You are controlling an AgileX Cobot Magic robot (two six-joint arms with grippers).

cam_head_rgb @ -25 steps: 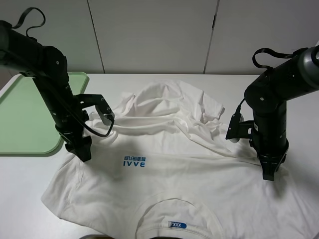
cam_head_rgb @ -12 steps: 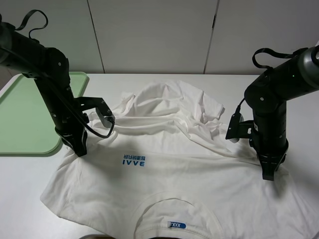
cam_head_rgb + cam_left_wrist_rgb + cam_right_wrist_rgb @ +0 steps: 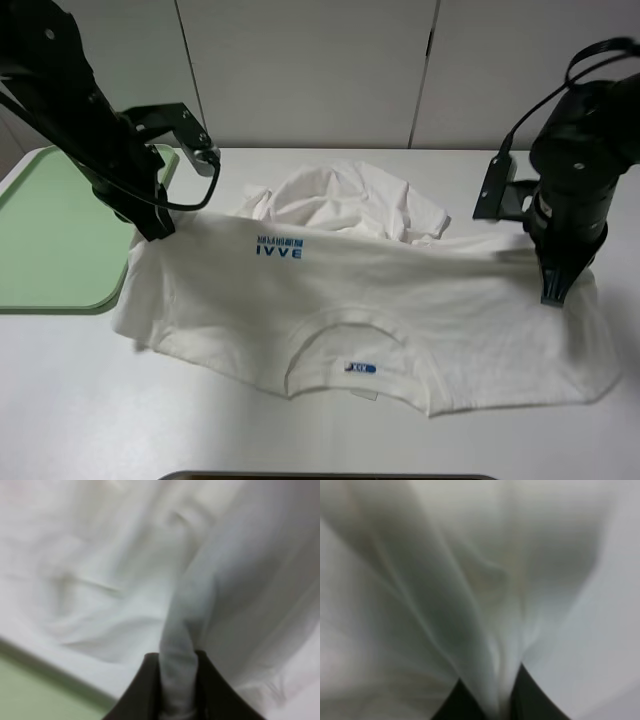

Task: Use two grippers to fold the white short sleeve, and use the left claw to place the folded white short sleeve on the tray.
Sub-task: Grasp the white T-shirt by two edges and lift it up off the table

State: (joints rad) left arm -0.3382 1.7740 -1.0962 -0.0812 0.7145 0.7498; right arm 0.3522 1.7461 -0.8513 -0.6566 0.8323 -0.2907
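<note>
The white short sleeve [image 3: 380, 300] lies across the table, its blue "IVVE" print [image 3: 279, 248] now on a raised fold and its collar label [image 3: 361, 368] near the front. My left claw [image 3: 157, 228] is shut on the shirt's left edge, beside the tray's right rim; the left wrist view shows a bunched ridge of white cloth [image 3: 182, 645] pinched between the black fingers [image 3: 137, 690]. On the right, my other gripper [image 3: 555, 292] is shut on the shirt's right edge, with cloth [image 3: 495, 680] squeezed between its fingers. The pale green tray [image 3: 50, 230] sits at the left.
White cabinet panels [image 3: 310, 70] stand behind the table. Bare white tabletop [image 3: 90, 400] shows in front of the shirt, and a dark edge [image 3: 330, 476] runs along the bottom of the high view.
Both grippers have lifted and carried the shirt's edges toward the back, raising the printed part in front of the crumpled rear half. The left claw closed on the cloth.
</note>
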